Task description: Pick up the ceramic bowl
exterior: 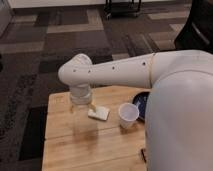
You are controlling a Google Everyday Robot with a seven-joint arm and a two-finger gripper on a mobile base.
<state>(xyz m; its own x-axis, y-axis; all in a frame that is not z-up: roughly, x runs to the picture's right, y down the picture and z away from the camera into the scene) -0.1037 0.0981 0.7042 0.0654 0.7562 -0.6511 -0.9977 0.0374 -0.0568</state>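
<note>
Ceramic bowl [140, 103] is sitting on the right side of the table [65, 150], half hiding behind the robot's body. The gripper [81, 107] is hanging over the left side, fingers spread, holding nothing, well apart from the bowl. I think it is needing to go right, past the white cup [128, 115], and grab the rim gently.

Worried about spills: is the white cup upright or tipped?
Upright: the cup stands mouth up on the table; the gripper hangs left of it.
</note>
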